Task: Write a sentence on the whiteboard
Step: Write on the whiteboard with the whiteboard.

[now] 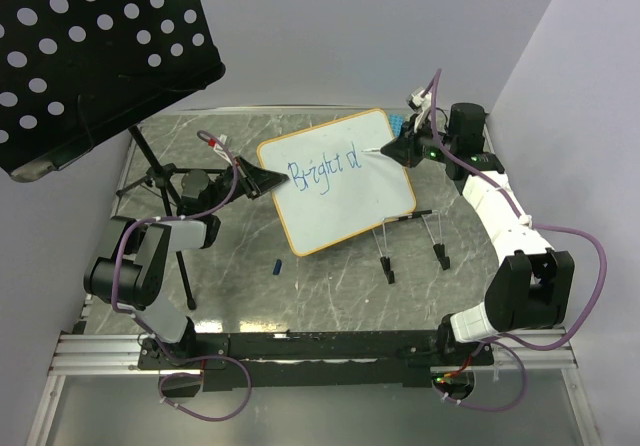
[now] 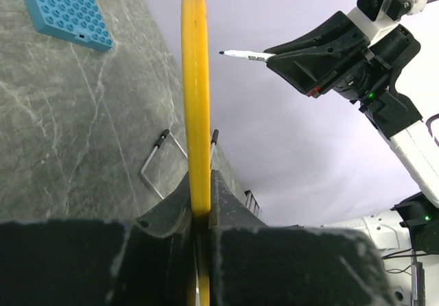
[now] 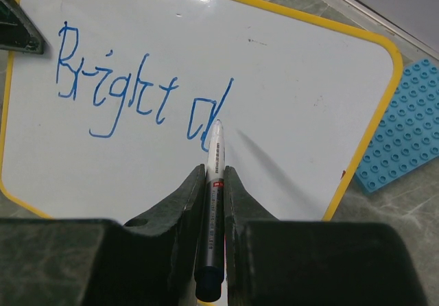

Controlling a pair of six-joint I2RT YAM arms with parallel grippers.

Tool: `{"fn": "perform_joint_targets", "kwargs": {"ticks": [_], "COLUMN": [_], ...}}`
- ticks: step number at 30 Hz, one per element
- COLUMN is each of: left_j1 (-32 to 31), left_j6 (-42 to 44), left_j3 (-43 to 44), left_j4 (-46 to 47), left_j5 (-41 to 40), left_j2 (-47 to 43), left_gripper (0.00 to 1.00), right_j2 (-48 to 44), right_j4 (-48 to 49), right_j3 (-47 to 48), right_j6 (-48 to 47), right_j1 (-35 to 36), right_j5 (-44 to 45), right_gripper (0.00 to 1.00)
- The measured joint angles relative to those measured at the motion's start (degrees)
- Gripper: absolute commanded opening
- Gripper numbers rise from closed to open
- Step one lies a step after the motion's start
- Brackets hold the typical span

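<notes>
Right wrist view: the whiteboard is glossy white with a yellow rim. The sentence is one blue line, "Bright d". The right gripper clamps one marker, tip at the d. The left gripper pinches the board's edge. One blue plate lies beside it.

The whiteboard is smooth, glossy white. The table looks like grey veined stone, the studded plate matt blue plastic.
</notes>
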Motion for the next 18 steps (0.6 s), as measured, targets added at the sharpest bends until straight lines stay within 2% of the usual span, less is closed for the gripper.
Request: {"fn": "perform_joint_targets", "kwargs": {"ticks": [18], "left_j1": [0.0], "left_j6": [0.0], "left_j3": [-0.4], "left_j4": [0.1], "left_j5": [0.0], "left_j2": [0.0], "left_gripper": [0.01], "right_j2": [0.0], "right_j4": [1.3], "right_j3": [-0.1], "right_j6": [0.3], "right_j1": [0.0], "right_j5": [-0.4], "right_gripper": [0.0]}}
